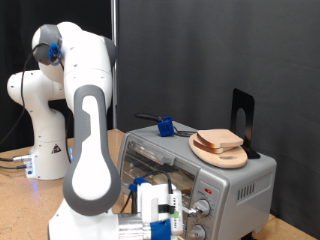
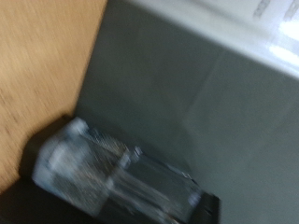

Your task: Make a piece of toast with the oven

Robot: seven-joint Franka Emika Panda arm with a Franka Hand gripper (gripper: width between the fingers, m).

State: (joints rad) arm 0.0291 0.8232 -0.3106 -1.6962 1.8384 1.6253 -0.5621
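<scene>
The oven (image 1: 235, 185) is a silver-grey box at the exterior view's right, with a glass door (image 1: 150, 160) and two round knobs (image 1: 204, 208) on its front. Two slices of toast (image 1: 222, 138), pale with a brown crust, lie stacked on a round wooden plate (image 1: 212, 153) on the oven's roof. My gripper (image 1: 160, 207) hangs low in front of the oven door, close to the knobs, with white and blue parts showing. Nothing shows between its fingers. The wrist view is blurred: a translucent finger (image 2: 103, 173) over a grey surface (image 2: 187, 93) beside the wooden table (image 2: 37, 65).
A black upright stand (image 1: 243, 115) rises behind the plate on the oven. A small blue-tipped part (image 1: 163, 127) sits on the oven's roof. My white arm (image 1: 88, 150) fills the foreground at the exterior view's left. A dark curtain hangs behind.
</scene>
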